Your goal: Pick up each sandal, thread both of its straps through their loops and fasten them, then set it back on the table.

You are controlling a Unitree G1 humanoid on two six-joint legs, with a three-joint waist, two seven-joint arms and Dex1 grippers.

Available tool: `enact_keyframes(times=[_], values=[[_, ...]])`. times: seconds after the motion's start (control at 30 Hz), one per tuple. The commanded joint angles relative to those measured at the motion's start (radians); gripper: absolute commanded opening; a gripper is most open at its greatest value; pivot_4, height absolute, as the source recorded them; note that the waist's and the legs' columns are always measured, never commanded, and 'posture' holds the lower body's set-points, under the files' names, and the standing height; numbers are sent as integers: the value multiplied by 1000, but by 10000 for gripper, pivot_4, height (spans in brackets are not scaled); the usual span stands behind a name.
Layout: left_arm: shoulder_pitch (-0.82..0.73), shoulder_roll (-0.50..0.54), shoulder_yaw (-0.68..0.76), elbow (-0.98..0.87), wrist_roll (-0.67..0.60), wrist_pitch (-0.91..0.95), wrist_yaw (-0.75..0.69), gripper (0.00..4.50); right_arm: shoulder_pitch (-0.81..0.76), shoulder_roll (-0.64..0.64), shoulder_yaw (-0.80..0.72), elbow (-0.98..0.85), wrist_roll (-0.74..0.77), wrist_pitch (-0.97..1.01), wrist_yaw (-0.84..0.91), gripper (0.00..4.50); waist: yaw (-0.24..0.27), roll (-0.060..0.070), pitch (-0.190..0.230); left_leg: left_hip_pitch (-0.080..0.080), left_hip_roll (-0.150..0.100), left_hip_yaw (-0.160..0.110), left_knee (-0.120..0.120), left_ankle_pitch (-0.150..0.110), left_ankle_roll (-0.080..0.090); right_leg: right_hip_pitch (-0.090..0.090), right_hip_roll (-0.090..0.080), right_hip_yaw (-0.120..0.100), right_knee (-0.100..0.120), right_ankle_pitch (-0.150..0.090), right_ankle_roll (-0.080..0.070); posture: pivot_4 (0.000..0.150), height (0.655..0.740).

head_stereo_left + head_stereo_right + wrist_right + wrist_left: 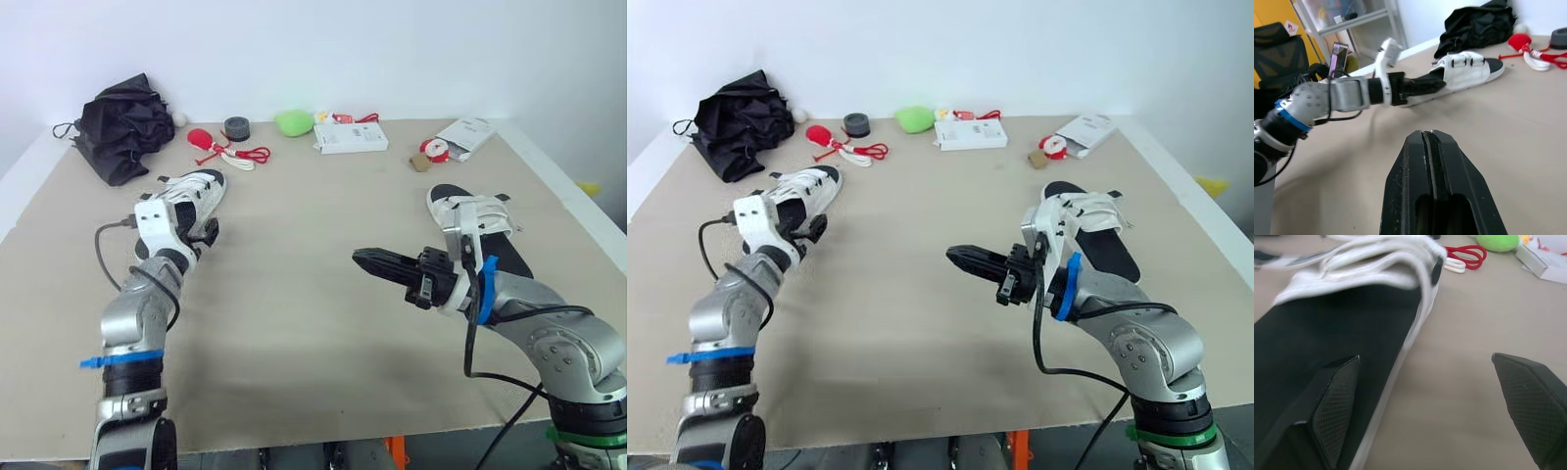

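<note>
- Left gripper (1424, 360) wide open, 1 finger over the sandal (1327, 318) footbed
- Right gripper (1428, 134) pressed shut, empty
- Sandal looks light, flexible; grip its sole edge

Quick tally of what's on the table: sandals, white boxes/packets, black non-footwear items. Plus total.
white strapped sandals with black footbeds: 2
white boxes/packets, namely white flat cardboard box and white flat packet: 2
black items, namely crumpled black fabric bundle and black round roll: 2
Total: 6

Bright, even diffuse light thru-out; shadows faint, soft.
</note>
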Motion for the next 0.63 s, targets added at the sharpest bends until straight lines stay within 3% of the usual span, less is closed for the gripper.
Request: enact_keyframes(times=[0.03,0.13,0.27,0.4,0.53,0.63], values=[[30,27,-6,-176,-231,131,-171,44365,25,-22,-63,-2,27,-4,22,0,3,0,0,0,0,-1,0,0,0,0,0,-1,0,0,0,1500,7400],[120,108,-49,-306,-342,143,-388,44365,101,-50,-81,-17,14,-1,45,0,0,0,0,-1,-1,0,0,0,0,0,0,-1,0,0,0,1500,7400],[192,170,-61,-341,-346,124,-439,44365,195,-82,-59,-35,-43,-18,59,0,-1,0,0,0,0,0,-1,-1,0,-1,1,0,0,-2,-3,1500,7400],[381,254,-84,-416,-348,120,-546,44365,297,-91,-61,-48,-97,-37,61,0,-4,0,0,1,2,0,-1,-1,-1,-1,2,0,0,-3,-5,1500,7400],[588,339,-123,-456,-270,63,-630,44365,340,-84,-107,-52,-97,-44,40,0,-3,1,0,2,3,1,-2,0,-3,-2,0,1,0,-6,-8,1500,7400],[615,352,-136,-430,-254,21,-656,44365,345,-84,-112,-52,-98,-44,37,0,-1,1,0,2,3,1,-2,-1,-3,-2,-1,1,0,-6,-8,1500,7400]])
